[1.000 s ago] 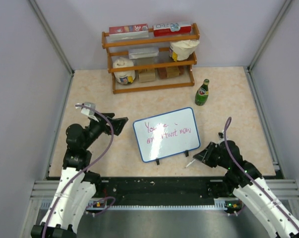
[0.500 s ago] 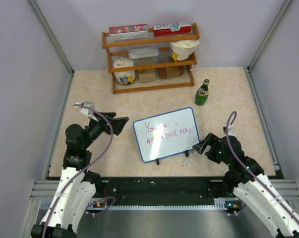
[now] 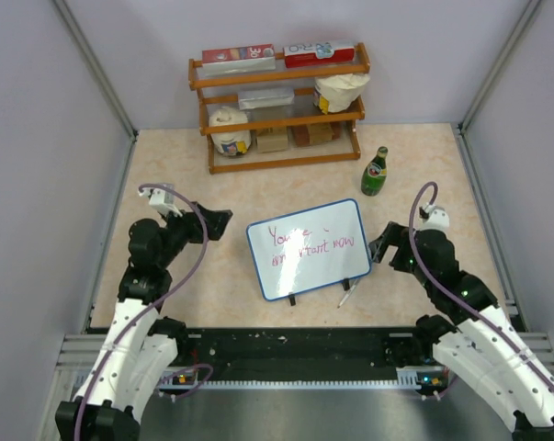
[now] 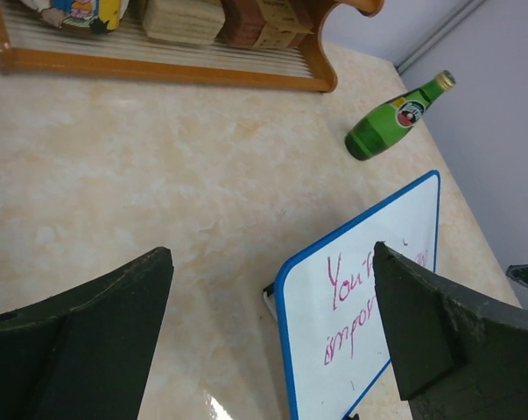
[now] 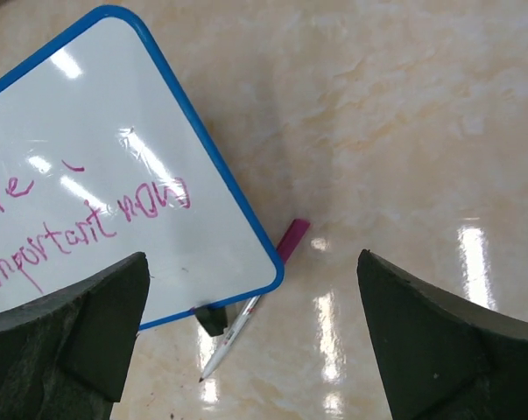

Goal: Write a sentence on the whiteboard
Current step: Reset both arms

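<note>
The whiteboard [image 3: 307, 248] is sitting in the middle of the top view, turned slightly so its right end is pointing toward the upper right. It is resting on small black feet on the tabletop [image 3: 423, 184]. Pink handwriting is running across it in two lines, and the lower line is reading "important now".

The left pincer [image 3: 223, 225] is hovering left of the board, apart from it. Its fingers are spread wide and gripping nothing; in the left wrist view the board's blue corner is showing between them.

The right pincer [image 3: 379, 246] is hanging just off the board's right edge. It is likewise spread, with nothing between its fingers.

A marker [image 5: 246, 315] is lying on the tabletop at the board's lower right corner, beside one black foot. Its magenta end [image 5: 292, 238] is pointing toward the upper right of the right wrist view.

A green bottle [image 3: 375, 172] is standing above the board's right end. A wooden rack [image 3: 278, 106] holding boxes and jars is standing at the top centre.
</note>
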{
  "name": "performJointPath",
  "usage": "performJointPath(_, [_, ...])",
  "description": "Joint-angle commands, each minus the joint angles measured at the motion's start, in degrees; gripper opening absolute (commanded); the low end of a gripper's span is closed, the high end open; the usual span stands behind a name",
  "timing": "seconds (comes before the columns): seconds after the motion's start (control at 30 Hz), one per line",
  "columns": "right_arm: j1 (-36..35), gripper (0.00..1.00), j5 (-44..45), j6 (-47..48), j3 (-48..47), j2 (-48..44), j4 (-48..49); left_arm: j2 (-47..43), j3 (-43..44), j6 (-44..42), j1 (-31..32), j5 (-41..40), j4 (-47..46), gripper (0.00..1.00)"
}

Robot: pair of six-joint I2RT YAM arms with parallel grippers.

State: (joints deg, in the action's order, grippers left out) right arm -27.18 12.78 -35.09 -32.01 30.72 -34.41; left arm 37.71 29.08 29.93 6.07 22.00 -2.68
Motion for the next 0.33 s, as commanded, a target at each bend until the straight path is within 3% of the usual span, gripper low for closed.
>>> performJointPath(0.0, [0.6,0.99,8.3,8.9,-3.4,1.4,6.2,-0.3,1.2,-0.8,-0.3,-6.4,1.2,0.99])
performJointPath(0.3, [0.7,0.99,19.8,15.8,4.7,1.6,24.9,0.8,-1.6,-6.0,-0.2,-15.3,2.0,0.98])
